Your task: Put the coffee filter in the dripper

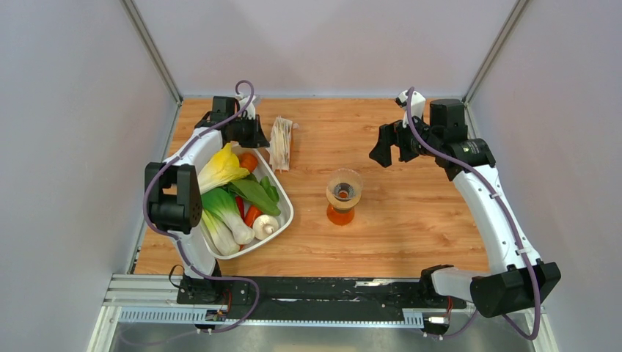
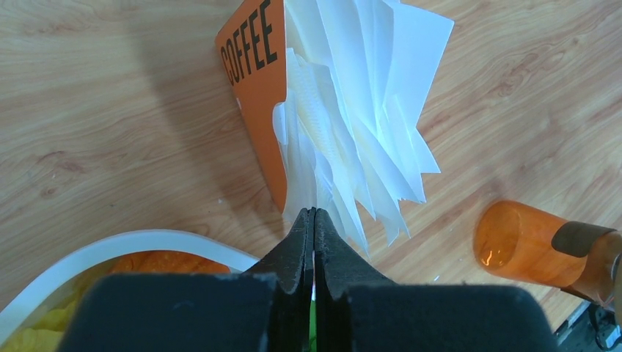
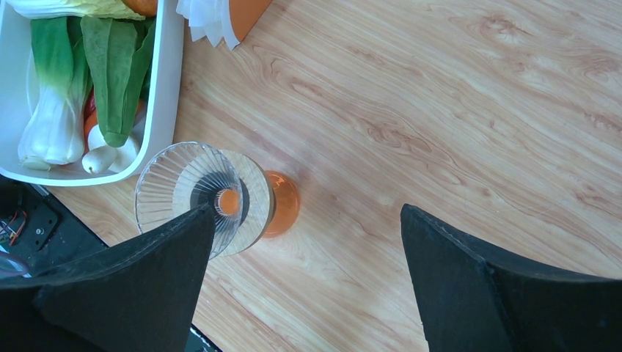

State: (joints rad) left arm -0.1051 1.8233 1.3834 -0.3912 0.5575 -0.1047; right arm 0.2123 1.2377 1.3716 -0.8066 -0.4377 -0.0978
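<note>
The filter bundle (image 1: pixel 281 143), white papers fanned beside an orange "COFFEE" card (image 2: pixel 253 81), stands at the back left. My left gripper (image 2: pixel 314 213) is shut, its tips pinching the lower edge of one white coffee filter (image 2: pixel 312 128) in that fan; in the top view it (image 1: pixel 260 136) sits against the bundle's left side. The clear ribbed dripper (image 1: pixel 343 185) with its tan collar (image 3: pixel 257 198) sits on the orange glass vessel (image 1: pixel 341 215) at mid-table. My right gripper (image 1: pixel 391 155) is open and empty, high and to the right of the dripper (image 3: pixel 187 191).
A white tub (image 1: pixel 286 213) of toy vegetables stands at the left, beside the left arm; its rim shows in both wrist views (image 2: pixel 147 242) (image 3: pixel 165 88). The orange vessel (image 2: pixel 521 246) lies right of the bundle. Grey walls enclose the table on three sides.
</note>
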